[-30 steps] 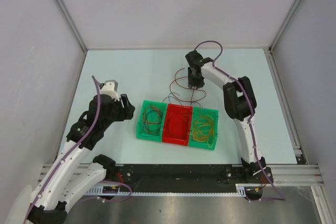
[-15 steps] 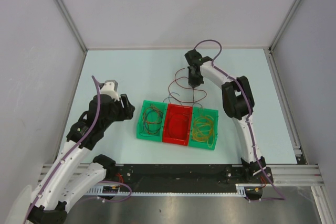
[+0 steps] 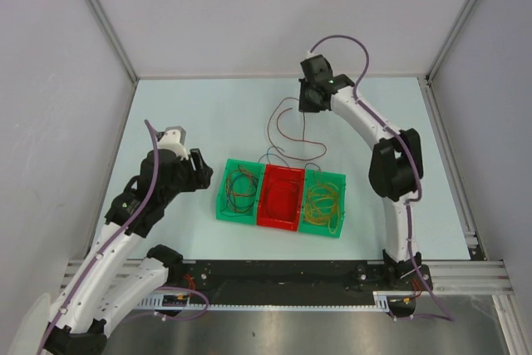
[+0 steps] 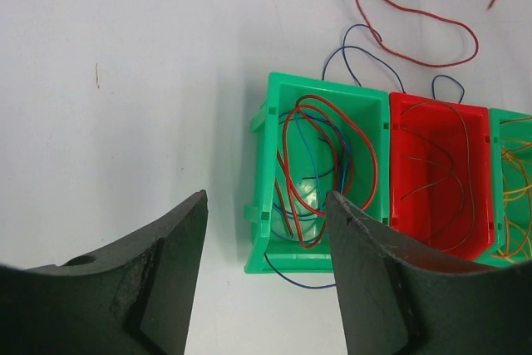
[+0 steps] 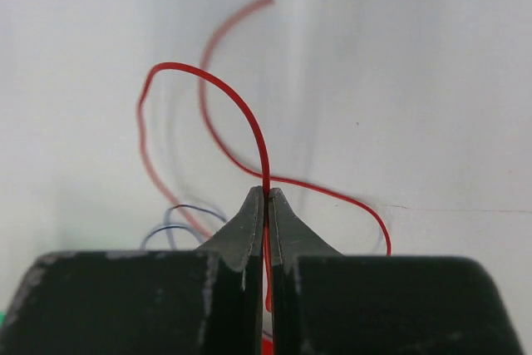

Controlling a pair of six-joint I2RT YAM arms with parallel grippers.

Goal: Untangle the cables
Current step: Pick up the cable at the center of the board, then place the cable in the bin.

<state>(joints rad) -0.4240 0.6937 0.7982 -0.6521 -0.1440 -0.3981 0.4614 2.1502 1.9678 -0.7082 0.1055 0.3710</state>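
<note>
My right gripper (image 3: pixel 308 104) (image 5: pixel 268 192) is shut on a thin red cable (image 5: pixel 249 118) over the far middle of the table. The cable arcs up from the fingertips, and its slack (image 3: pixel 282 133) trails toward the bins. A thin blue cable (image 4: pixel 359 27) loops on the table just behind the left green bin (image 3: pixel 222 194) (image 4: pixel 271 164), which holds red and blue cables. More thin cables lie in the red bin (image 3: pixel 267 197). Yellow-orange cables (image 3: pixel 322 201) lie in the right green bin (image 3: pixel 342 205). My left gripper (image 3: pixel 198 172) (image 4: pixel 266 195) hangs open left of the bins, holding nothing.
The three bins stand side by side in a row at the table's near middle. Grey walls with metal posts close the table on three sides. A black rail runs along the near edge by the arm bases.
My right gripper has shut on the red cable and lifted it up off the table, with the loop still lying just behind the bins. The left arm has not moved.
</note>
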